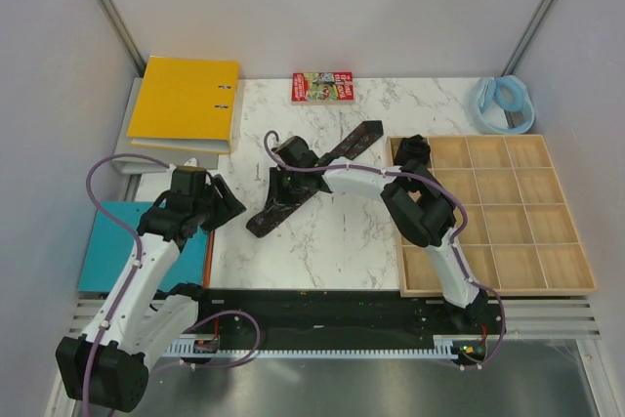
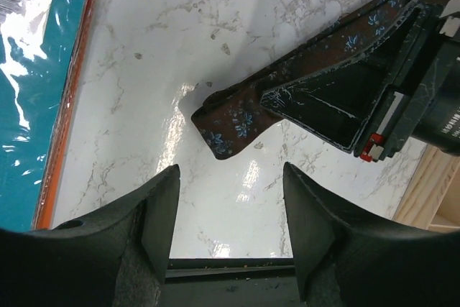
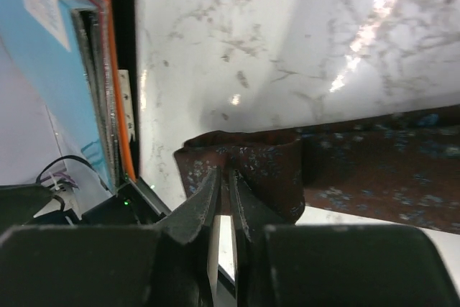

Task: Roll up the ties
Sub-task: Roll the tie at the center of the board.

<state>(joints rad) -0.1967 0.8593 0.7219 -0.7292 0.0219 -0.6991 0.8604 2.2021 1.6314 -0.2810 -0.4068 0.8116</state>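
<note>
Rolling barely begun: your right fingers (image 3: pixel 205 203) pinch the dark brown patterned necktie (image 3: pixel 374 170) at its first curl; left fingers (image 2: pixel 162 213) hang spread.

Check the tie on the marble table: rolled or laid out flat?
Mostly laid out: the tie runs as a long diagonal strip; only the end pinched in the right gripper curls up.

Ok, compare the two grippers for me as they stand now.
The left gripper is open; the right gripper is shut. The left gripper holds nothing, while the right gripper pinches a fold of the tie. The left gripper hangs over bare marble short of the tie's folded end; the right gripper lies along the tie. Both are black and two-fingered.
</note>
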